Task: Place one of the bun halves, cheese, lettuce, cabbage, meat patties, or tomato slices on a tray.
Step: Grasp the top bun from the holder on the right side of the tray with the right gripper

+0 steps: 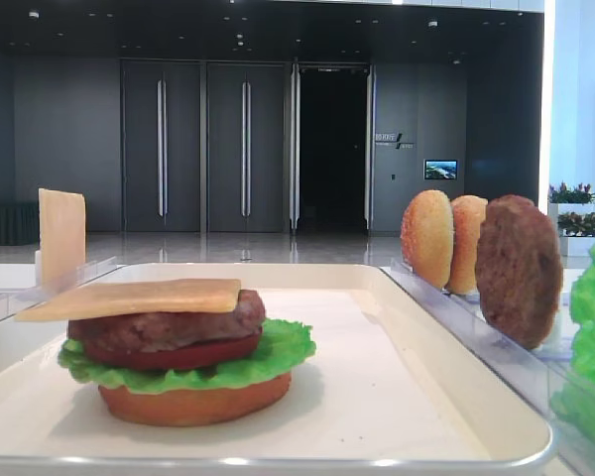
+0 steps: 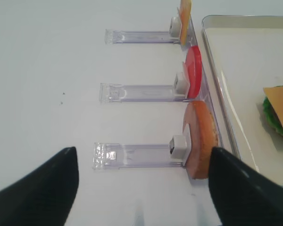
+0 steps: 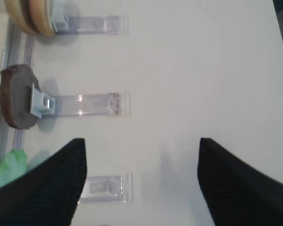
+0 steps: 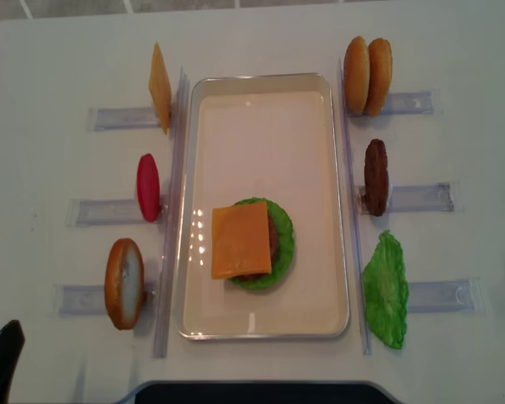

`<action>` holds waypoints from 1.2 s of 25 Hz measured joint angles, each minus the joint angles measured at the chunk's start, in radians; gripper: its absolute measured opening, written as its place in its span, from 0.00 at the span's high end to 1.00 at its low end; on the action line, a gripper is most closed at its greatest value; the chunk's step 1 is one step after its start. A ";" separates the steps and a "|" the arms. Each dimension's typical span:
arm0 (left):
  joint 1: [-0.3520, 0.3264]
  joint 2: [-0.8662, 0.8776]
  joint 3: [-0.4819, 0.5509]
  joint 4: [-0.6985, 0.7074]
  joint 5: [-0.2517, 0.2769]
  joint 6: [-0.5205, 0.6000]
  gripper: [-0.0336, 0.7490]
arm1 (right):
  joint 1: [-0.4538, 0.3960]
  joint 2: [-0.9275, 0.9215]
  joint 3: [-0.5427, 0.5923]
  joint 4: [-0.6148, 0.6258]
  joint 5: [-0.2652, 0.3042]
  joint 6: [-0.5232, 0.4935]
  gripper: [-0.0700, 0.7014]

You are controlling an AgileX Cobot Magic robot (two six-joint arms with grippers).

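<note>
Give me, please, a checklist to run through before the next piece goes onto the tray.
1. Left gripper open: ok.
2. Right gripper open: ok.
3. Both grippers empty: ok, nothing sits between either pair of jaws.
4. Tray has bare room around the stack: ok.
5. Cheese lies flat on top of the stack: ok.
6. Cheese centred on the patty: not ok, it overhangs one side.
7. Bun halves upright in their rack: ok.
</note>
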 joint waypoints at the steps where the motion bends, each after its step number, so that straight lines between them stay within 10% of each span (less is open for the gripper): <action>1: 0.000 0.000 0.000 0.000 0.000 0.000 0.11 | 0.000 0.048 -0.034 0.000 0.000 0.006 0.26; 30: 0.000 0.000 0.000 -0.003 -0.001 0.002 0.11 | 0.000 0.984 -0.759 -0.025 0.014 0.015 0.26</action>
